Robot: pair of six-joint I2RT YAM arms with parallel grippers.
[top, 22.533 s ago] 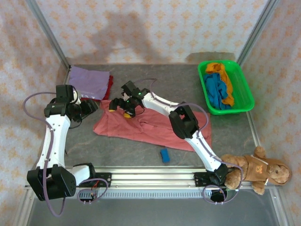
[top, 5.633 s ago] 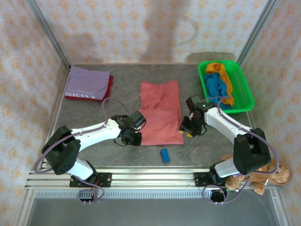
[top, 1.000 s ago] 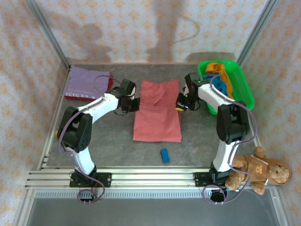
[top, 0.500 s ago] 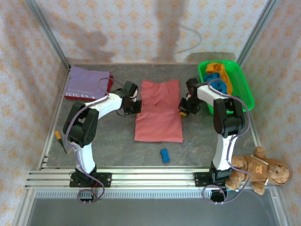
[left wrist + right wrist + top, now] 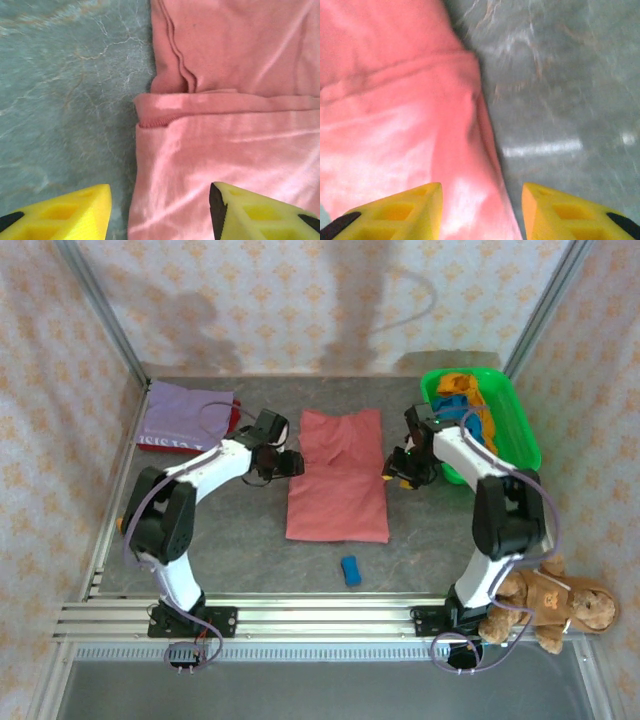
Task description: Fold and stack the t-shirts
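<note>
Spread yellow fingers (image 5: 60, 210) of the left gripper (image 5: 160, 217) straddle one long edge of the salmon-pink t-shirt (image 5: 337, 485), and the right gripper (image 5: 481, 212), equally wide, straddles the opposite edge. Lying in the middle of the table (image 5: 230, 540) as a narrow strip (sleeves already tucked in), the shirt looks ready for its crosswise fold. Both grippers need to descend, pinch the edges, then carry one half over.

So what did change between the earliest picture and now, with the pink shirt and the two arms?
The salmon-pink shirt, spread wide before, now lies folded into a narrow strip. The left tool and right tool have moved to its two long sides, each open astride an edge. The lilac shirt, green bin, blue block and teddy bear stayed put.
</note>
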